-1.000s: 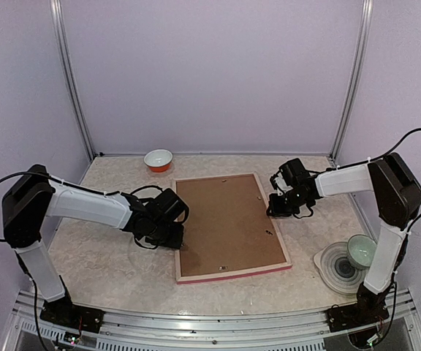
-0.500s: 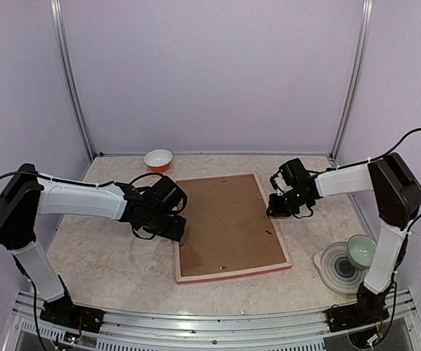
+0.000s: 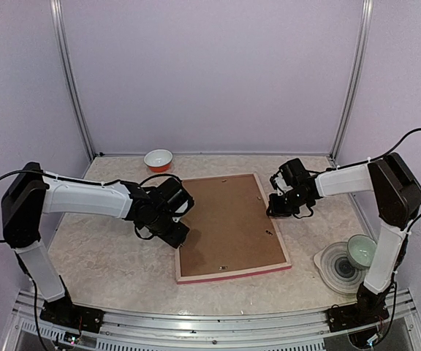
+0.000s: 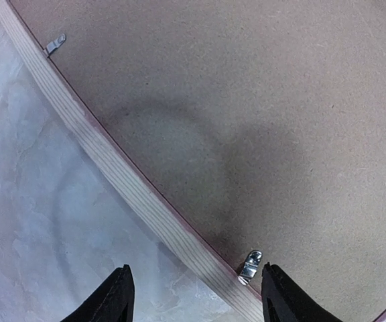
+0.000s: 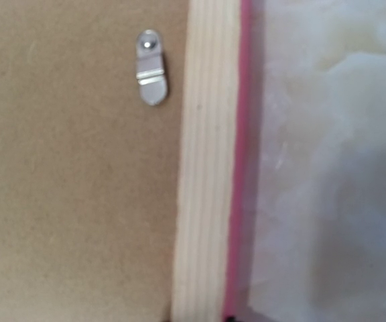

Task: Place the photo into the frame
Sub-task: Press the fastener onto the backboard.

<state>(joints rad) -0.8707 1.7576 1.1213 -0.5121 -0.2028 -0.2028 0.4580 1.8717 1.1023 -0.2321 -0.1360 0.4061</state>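
Observation:
The frame [image 3: 232, 273] lies face down on the table, pale wood back up with a pink edge showing. A brown backing board [image 3: 225, 219] fills it, and the photo is hidden. My left gripper [image 3: 177, 235] hovers over the frame's left rail. In the left wrist view it [image 4: 196, 285] stands open, straddling the rail [image 4: 112, 168] beside a small metal clip [image 4: 250, 265]. My right gripper [image 3: 281, 210] sits low at the frame's right rail [image 5: 206, 168], near another clip [image 5: 151, 67]. Its fingertips barely show at the bottom of the right wrist view.
An orange bowl [image 3: 158, 159] stands at the back left of the frame. A pale green bowl [image 3: 361, 250] sits on a round plate [image 3: 336, 267] at the front right. Enclosure walls close in the table on three sides.
My left gripper has opened and risen slightly over the frame's left rail. The right arm and the frame have not moved.

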